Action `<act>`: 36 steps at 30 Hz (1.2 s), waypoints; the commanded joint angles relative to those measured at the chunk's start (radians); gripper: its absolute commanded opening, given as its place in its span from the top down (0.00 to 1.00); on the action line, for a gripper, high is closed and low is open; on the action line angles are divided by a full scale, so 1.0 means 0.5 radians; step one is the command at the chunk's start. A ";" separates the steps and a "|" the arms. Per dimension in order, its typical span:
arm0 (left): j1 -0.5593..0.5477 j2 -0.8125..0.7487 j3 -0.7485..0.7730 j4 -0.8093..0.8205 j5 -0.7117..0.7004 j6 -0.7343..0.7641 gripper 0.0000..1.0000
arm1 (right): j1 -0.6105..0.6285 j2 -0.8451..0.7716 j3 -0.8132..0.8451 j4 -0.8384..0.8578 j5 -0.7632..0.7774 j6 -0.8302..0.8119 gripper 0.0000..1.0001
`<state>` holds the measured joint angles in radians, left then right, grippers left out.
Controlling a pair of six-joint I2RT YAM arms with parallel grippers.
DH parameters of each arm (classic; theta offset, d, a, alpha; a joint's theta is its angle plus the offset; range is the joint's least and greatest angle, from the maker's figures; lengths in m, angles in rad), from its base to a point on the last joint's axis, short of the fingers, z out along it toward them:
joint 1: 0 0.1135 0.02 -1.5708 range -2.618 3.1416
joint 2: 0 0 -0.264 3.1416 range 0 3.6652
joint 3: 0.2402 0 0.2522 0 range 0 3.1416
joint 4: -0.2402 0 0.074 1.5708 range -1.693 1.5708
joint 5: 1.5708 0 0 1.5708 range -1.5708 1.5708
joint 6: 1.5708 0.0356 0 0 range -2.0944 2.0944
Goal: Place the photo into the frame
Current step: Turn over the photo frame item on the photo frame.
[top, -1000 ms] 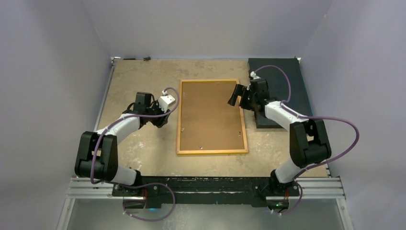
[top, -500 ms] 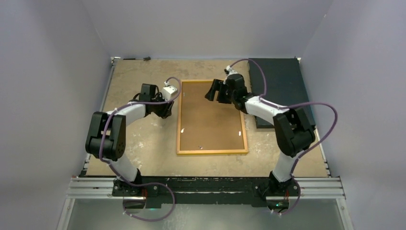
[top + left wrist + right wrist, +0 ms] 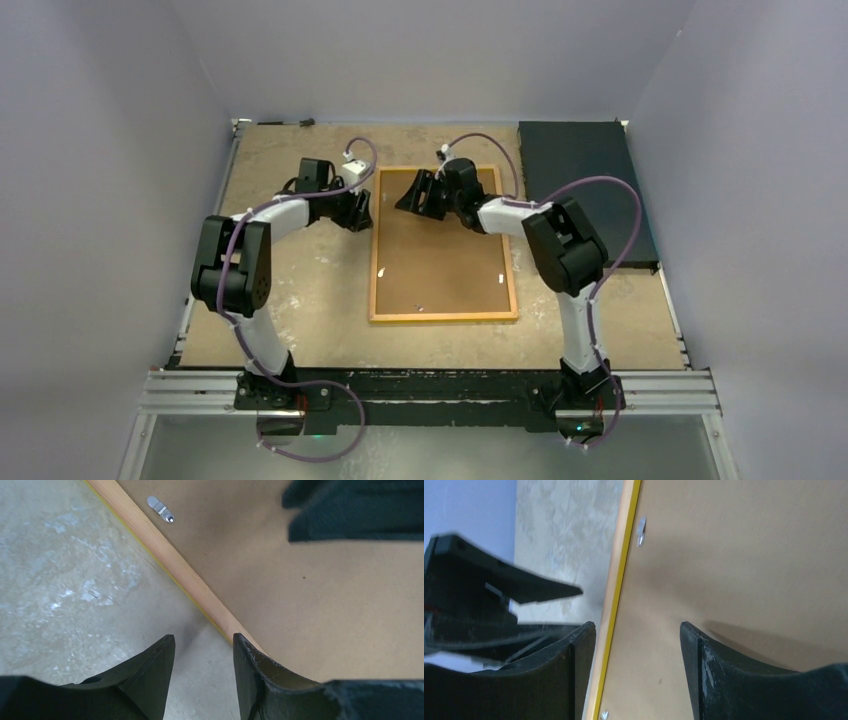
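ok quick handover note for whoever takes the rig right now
Left gripper: jaws open, empty, at the frame's left rim near its far corner.
Right gripper: jaws open, empty, over that same far-left part.
Frame lies reverse up mid-table, brown backing board in it; photo not in view.
Done: nothing visible yet. Left: probably lift the board, insert photo, close up.

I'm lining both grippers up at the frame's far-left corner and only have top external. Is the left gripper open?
Observer: Yes. The left wrist view shows the left gripper open, with bare table in the gap.
Operator: Where's the frame's rail?
Observer: The frame's wooden rail runs in at one finger, not through the middle of the gap.
Operator: And the right gripper?
Observer: The right gripper is open and empty above the backing board. The frame's yellow edge passes between its fingers, close to one.
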<state>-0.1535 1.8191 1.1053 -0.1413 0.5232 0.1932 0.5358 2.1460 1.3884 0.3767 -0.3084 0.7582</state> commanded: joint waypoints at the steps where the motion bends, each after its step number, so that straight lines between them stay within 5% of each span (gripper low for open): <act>1: 0.024 -0.033 -0.038 -0.107 0.148 0.031 0.55 | 0.102 -0.332 -0.302 0.166 -0.185 0.103 0.36; 9: 0.030 -0.035 -0.128 -0.183 0.203 0.088 0.65 | 0.402 -0.619 -0.868 0.340 -0.090 0.162 0.45; 28: 0.033 -0.105 -0.142 -0.264 0.337 0.071 0.74 | 0.600 -0.449 -0.802 0.298 0.092 0.183 0.50; 36: 0.032 -0.155 -0.122 -0.286 0.420 0.042 0.65 | 0.620 -0.417 -0.796 0.352 0.172 0.205 0.50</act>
<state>-0.1421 1.7798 1.0336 -0.2798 0.6792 0.2184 0.8364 1.9263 0.9642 0.5301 -0.2710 0.8536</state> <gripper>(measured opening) 0.330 0.499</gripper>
